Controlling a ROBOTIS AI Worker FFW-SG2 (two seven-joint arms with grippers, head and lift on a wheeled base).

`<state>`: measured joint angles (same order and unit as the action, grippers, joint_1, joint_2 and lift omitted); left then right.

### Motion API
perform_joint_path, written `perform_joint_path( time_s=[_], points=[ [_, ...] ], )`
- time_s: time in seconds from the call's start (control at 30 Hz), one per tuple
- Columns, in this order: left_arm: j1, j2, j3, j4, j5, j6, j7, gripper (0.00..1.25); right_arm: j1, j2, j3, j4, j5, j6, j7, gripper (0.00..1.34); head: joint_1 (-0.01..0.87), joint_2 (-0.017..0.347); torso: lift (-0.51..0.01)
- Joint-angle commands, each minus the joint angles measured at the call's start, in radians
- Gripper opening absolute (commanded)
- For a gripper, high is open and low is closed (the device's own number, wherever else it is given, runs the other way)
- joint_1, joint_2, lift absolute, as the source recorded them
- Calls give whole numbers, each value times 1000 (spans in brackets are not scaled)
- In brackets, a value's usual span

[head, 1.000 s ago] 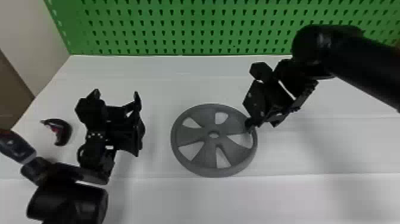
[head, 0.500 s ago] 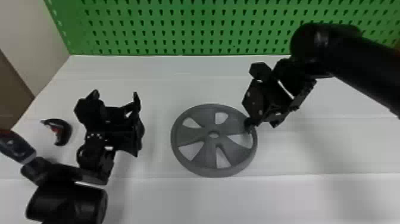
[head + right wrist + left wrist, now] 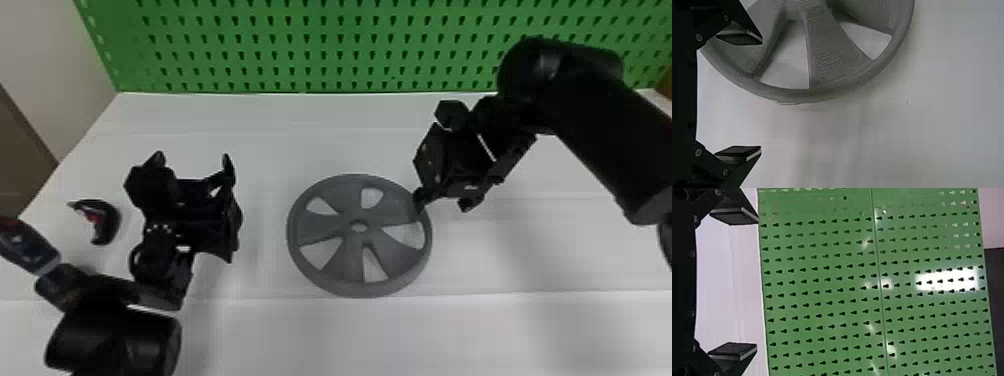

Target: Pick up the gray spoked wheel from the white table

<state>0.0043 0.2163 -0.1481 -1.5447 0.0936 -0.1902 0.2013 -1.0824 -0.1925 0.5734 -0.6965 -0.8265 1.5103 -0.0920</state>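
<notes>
Right end effector (image 3: 444,201), spread, overhangs gray wheel (image 3: 320,229).

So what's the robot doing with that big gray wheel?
It looks like the robot wants to pick up the gray wheel, but it isn't holding it now. The wheel lies flat on the white table. The robot's right gripper has its jaws wide open at the wheel's right side, one over the wheel and one out past the rim. The left gripper is open and empty, off to the wheel's left.
</notes>
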Motion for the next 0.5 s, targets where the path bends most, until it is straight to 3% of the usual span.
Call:
perform_joint_path(
  time_s=[0.0,0.47],
  points=[
    [-3,0,-4,0,0,0,1,1103,15,28,-92,11,98,13,0,1037,806,44,-98],
    [-7,0,-10,3,0,0,7,1103,50,108,-268,17,320,39,0,1037,806,44,-98]
  ],
)
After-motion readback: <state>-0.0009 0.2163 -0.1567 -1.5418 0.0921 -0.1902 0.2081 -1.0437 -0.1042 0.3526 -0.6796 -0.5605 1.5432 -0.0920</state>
